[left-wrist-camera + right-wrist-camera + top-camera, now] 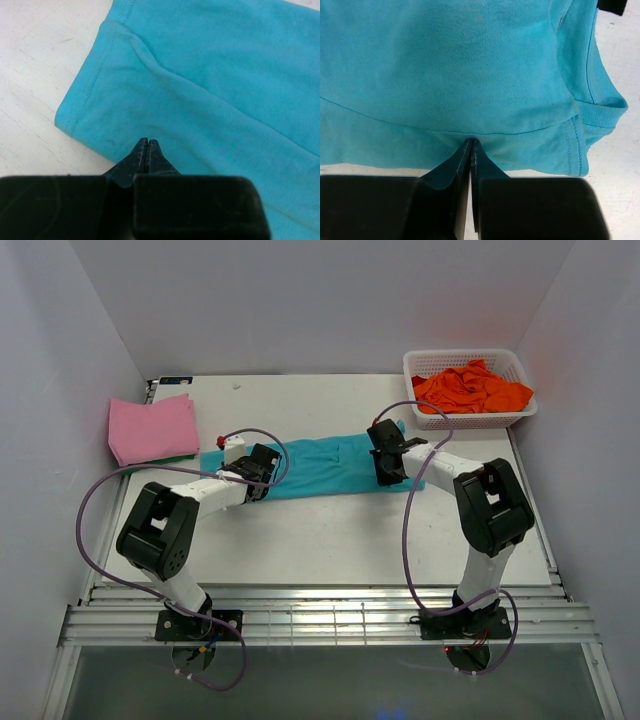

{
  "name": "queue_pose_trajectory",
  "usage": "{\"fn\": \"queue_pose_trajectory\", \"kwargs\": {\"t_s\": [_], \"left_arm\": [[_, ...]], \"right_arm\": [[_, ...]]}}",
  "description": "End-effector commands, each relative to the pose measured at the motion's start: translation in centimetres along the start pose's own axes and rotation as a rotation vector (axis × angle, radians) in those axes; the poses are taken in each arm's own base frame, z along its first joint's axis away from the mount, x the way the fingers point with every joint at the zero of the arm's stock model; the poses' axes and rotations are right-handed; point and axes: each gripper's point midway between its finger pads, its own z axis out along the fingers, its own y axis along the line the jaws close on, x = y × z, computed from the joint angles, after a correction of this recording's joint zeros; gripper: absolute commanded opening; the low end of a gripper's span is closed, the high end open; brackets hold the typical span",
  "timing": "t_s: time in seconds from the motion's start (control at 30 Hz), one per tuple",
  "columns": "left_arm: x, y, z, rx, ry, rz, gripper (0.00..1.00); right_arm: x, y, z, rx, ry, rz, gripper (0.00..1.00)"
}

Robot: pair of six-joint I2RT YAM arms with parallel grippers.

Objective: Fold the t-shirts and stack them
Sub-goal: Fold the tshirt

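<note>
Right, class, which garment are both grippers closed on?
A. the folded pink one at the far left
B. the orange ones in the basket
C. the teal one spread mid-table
C: the left gripper and right gripper are both shut at the near edge of the teal t-shirt; the pink stack and orange clothes lie apart from them.

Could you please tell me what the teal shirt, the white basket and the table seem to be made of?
Shirt: soft matte knit, likely cotton jersey; a fine knit grain and stitched hems show. Basket: probably white plastic, with a moulded lattice wall. Table: hard, white-painted, scuffed; core unclear.
</note>
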Motion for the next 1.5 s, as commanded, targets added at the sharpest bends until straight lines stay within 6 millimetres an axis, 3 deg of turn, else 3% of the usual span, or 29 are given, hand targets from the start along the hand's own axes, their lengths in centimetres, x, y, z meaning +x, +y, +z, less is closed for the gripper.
{"fn": "queue_pose_trajectory", "kwargs": {"t_s": [0.0,0.37,0.63,0.8,0.93,1.03,1.07,1.23,1.27,1.47], "left_arm": [[-0.5,0.4,0.0,-0.013,-0.014,-0.029,0.00],[1.0,-0.3,0.8,0.001,0.049,0.004,0.00],[4.9,-0.6,1.1,-0.008,0.198,0.036,0.00],[7.3,-0.4,0.5,0.008,0.280,-0.010,0.00],[9.1,-0.5,-1.1,0.036,0.314,-0.074,0.00],[11.3,-0.3,-3.5,0.067,0.321,-0.100,0.00],[11.1,-0.9,-4.0,0.085,0.315,-0.124,0.00],[13.8,-0.8,-7.3,0.142,0.340,-0.210,0.00],[14.1,-0.8,-7.8,0.150,0.340,-0.220,0.00],[14.9,-2.7,-11.2,0.198,0.329,-0.242,0.00]], "right_arm": [[-0.2,0.4,0.7,0.002,-0.005,0.022,0.08],[-1.1,0.2,1.4,0.019,-0.008,0.021,0.08],[-0.5,-0.3,3.3,0.033,0.051,0.030,0.08],[-1.5,-0.7,4.3,0.041,0.061,0.027,0.08],[-2.9,-0.9,5.3,0.048,0.064,0.022,0.08],[-5.8,-0.9,5.5,0.045,0.022,0.027,0.08],[-6.4,-0.8,5.5,0.043,0.013,0.026,0.08],[-8.6,-0.6,6.2,0.035,0.004,0.005,0.08],[-9.7,-0.4,6.1,0.031,-0.016,0.005,0.08],[-11.5,-0.6,6.9,0.047,-0.046,-0.028,0.08]]}}
